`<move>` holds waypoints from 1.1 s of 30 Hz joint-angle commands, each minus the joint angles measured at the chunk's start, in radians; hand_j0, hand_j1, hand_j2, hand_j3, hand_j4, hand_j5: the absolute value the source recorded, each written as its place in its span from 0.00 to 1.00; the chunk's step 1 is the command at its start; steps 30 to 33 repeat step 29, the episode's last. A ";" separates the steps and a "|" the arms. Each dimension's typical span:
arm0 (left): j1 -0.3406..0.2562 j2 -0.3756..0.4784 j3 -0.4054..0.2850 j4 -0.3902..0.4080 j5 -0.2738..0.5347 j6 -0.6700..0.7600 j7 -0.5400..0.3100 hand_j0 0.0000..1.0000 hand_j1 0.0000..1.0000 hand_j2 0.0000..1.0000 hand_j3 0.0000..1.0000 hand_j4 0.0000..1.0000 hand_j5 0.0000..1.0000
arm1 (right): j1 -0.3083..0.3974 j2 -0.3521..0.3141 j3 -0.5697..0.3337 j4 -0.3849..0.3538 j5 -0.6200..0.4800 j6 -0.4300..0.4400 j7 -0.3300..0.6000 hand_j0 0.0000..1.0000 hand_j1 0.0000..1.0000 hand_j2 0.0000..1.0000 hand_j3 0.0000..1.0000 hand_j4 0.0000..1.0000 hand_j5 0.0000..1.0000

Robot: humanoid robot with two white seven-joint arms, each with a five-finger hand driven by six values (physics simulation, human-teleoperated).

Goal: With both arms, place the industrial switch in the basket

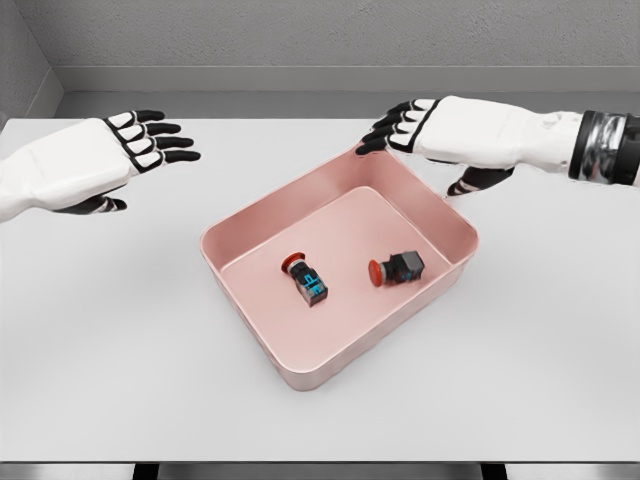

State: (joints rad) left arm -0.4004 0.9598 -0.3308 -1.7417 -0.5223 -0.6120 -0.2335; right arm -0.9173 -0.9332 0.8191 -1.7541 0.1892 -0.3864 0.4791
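Inside basket (262,239) — two switches (309,280) (398,267) | robot hands open

The basket (300,372) is pink. Both switches (308,280) (398,267) are black with red buttons; one has blue marks. The surface (120,350) is white.

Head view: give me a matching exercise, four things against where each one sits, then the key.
1. left hand
2. right hand
3. switch with blue label
4. switch with plain dark body

A. over the basket's far corner
B. basket floor, right part
C. open above the table, left of the basket
D. basket floor, left of the other switch

Pairs: 1-C, 2-A, 3-D, 4-B
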 commanded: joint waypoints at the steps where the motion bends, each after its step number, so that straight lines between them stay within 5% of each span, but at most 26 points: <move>1: 0.005 0.002 0.001 0.019 0.007 0.001 -0.001 1.00 1.00 1.00 1.00 1.00 1.00 | 0.003 -0.081 -0.067 -0.001 -0.004 0.001 -0.051 1.00 1.00 1.00 1.00 1.00 1.00; 6: 0.011 0.001 0.003 0.034 0.008 0.001 -0.001 1.00 1.00 1.00 1.00 1.00 1.00 | 0.267 -0.196 -0.337 -0.001 -0.004 -0.048 -0.102 1.00 1.00 1.00 1.00 1.00 1.00; 10: 0.011 0.001 0.004 0.034 0.008 0.001 -0.003 1.00 1.00 1.00 1.00 1.00 1.00 | 0.350 -0.225 -0.410 0.001 -0.005 -0.095 -0.125 1.00 1.00 1.00 1.00 1.00 1.00; 19: 0.011 0.001 0.004 0.036 0.008 0.001 -0.003 1.00 1.00 1.00 1.00 1.00 1.00 | 0.420 -0.219 -0.402 -0.001 -0.005 -0.103 -0.125 1.00 1.00 1.00 1.00 1.00 1.00; 33: 0.011 0.001 0.004 0.036 0.008 0.001 -0.003 1.00 1.00 1.00 1.00 1.00 1.00 | 0.420 -0.220 -0.400 -0.001 -0.005 -0.115 -0.125 1.00 1.00 1.00 1.00 1.00 1.00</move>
